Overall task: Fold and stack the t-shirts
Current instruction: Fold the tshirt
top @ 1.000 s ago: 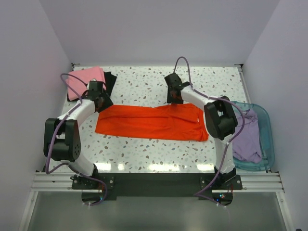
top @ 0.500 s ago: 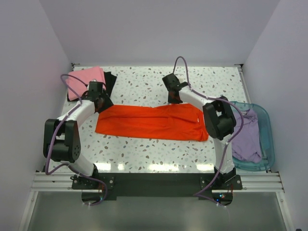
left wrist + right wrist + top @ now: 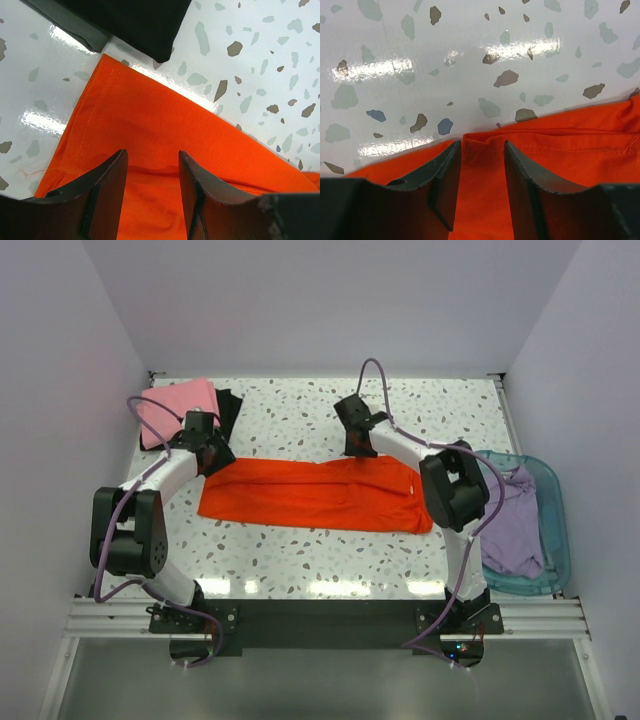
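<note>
While the orange-red t-shirt (image 3: 315,495) is lying folded lengthwise on the surface (image 3: 300,420), the left jaws and right jaws are hovering parted and empty over its far edge. Being limp, light cloth, it is probably needing a pinch through every layer.

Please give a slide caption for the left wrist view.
Left claw, jaws apart, over the orange-red t-shirt near its corner; black t-shirt beyond, on the speckled table.

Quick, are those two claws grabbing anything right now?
Left gripper: open over the orange-red t-shirt, holding nothing.
Right gripper: open at the same shirt's edge, holding nothing.
</note>
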You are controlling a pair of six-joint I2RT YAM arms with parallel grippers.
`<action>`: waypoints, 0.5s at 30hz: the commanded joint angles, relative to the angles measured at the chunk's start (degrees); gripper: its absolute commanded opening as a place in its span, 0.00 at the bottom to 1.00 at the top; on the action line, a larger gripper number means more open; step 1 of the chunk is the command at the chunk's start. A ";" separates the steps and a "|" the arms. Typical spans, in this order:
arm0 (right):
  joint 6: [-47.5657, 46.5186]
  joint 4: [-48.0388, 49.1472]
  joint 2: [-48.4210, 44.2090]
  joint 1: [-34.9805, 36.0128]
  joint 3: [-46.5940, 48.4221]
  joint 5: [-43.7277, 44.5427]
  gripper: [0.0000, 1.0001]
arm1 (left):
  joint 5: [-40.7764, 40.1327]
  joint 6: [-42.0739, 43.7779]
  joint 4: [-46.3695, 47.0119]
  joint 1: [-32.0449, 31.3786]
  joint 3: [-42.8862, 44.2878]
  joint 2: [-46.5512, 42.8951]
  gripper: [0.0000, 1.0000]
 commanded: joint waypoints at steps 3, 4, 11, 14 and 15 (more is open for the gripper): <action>0.20 -0.20 1.61 0.63 2.96 2.71 0.42 | 0.75 1.07 2.09 -0.36 -0.28 -1.77 0.50; 0.20 -0.37 1.88 0.63 3.05 2.71 0.41 | 0.75 1.07 2.09 -0.36 -0.28 -1.77 0.50; 0.99 -0.99 1.97 0.90 2.88 3.41 0.18 | 0.75 0.98 2.01 -0.36 -0.28 -1.68 0.50; 1.52 -0.90 0.66 0.99 1.91 4.82 0.06 | 0.75 0.89 2.09 -0.27 -0.37 -1.50 0.49; 1.60 -0.81 0.04 0.90 1.65 5.08 0.04 | 0.66 0.89 2.09 -0.27 -0.37 -1.50 0.49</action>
